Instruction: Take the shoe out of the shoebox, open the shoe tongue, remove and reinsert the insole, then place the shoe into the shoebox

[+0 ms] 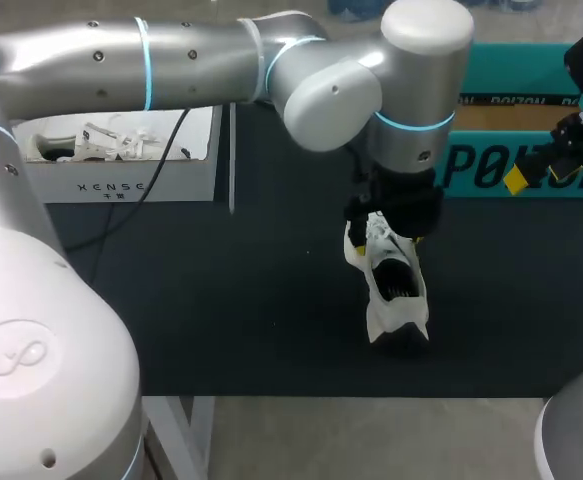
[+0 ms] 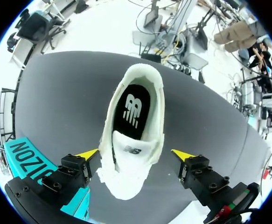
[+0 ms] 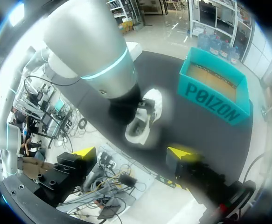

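A white shoe (image 1: 393, 285) stands on the dark mat near the table's middle, its black insole (image 2: 132, 112) showing inside. My left gripper (image 2: 135, 155) hangs open right over it, one yellow tip on each side of the tongue (image 2: 130, 150), neither clearly touching. In the head view the left arm's wrist covers most of that gripper (image 1: 386, 240). The teal shoebox (image 1: 531, 125) sits open at the back right. My right gripper (image 3: 132, 151) is open and holds nothing; it hovers in front of the shoebox (image 3: 215, 91) at the right edge (image 1: 531, 172), looking towards the shoe (image 3: 145, 123).
A white box (image 1: 121, 170) with white bits inside stands at the back left, a black cable running along it. The dark mat (image 1: 241, 310) covers the table up to its front edge.
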Robot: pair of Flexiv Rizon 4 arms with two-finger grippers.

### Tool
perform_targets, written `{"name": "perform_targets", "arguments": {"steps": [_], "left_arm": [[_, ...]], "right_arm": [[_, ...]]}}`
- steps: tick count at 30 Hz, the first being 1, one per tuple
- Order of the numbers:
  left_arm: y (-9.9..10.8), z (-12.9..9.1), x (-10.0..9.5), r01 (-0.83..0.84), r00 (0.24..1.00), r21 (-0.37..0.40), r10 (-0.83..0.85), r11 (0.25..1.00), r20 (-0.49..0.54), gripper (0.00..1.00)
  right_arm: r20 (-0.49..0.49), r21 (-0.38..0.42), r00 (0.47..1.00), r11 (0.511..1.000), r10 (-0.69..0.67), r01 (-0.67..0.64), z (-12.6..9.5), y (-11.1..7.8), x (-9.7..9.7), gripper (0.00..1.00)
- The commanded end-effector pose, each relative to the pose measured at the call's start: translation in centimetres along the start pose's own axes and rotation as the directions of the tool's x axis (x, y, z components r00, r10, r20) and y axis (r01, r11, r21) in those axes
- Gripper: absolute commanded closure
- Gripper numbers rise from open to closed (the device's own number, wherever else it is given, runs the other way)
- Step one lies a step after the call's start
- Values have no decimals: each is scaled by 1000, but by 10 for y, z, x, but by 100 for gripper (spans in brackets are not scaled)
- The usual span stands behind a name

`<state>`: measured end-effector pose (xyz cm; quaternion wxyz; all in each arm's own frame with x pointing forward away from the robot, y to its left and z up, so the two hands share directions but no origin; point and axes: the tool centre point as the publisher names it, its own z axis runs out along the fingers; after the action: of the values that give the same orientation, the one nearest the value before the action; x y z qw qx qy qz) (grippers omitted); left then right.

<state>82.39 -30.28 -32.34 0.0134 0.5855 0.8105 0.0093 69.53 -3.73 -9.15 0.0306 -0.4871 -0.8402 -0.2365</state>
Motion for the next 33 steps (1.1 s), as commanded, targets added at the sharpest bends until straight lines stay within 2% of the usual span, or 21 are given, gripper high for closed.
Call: {"name": "perform_targets", "arguments": {"steps": [1, 4, 5, 6, 7, 12, 23, 28, 33], "left_arm": [[9, -21, 15, 18, 1000, -24, -18, 1000, 10, 0], [18, -30, 19, 51, 999, -25, -50, 998, 20, 0], [21, -34, 19, 51, 999, -28, -50, 998, 21, 41], [23, -37, 20, 54, 998, -32, -53, 998, 31, 75], [25, -39, 20, 55, 998, -32, -53, 998, 37, 100], [28, -40, 15, 43, 999, -39, -42, 998, 33, 100], [2, 4, -2, 23, 1000, 51, -23, 998, 3, 100], [-10, 19, -2, 65, 998, 99, -64, 993, -9, 100], [-19, 24, 5, 150, 988, 110, -146, 982, -46, 100]], "right_arm": [[-1, 6, 1000, 1000, 2, -2, 1, 3, 0, 0], [-1, 6, 1000, 1000, 2, -2, 1, 3, 0, 0], [-1, 6, 1000, 1000, 2, -2, 1, 3, 0, 0], [-1, 6, 1000, 1000, 2, -2, 1, 3, 0, 0], [-1, 6, 1000, 1000, 2, -2, 1, 3, 0, 0], [-1, 6, 1000, 1000, 2, -2, 1, 3, 0, 0], [-1, 6, 1000, 1000, 2, -2, 1, 3, 0, 0], [-1, 6, 1000, 1000, 2, -2, 1, 3, 0, 0], [-1, 6, 1000, 1000, 2, -2, 1, 3, 0, 0]]}}
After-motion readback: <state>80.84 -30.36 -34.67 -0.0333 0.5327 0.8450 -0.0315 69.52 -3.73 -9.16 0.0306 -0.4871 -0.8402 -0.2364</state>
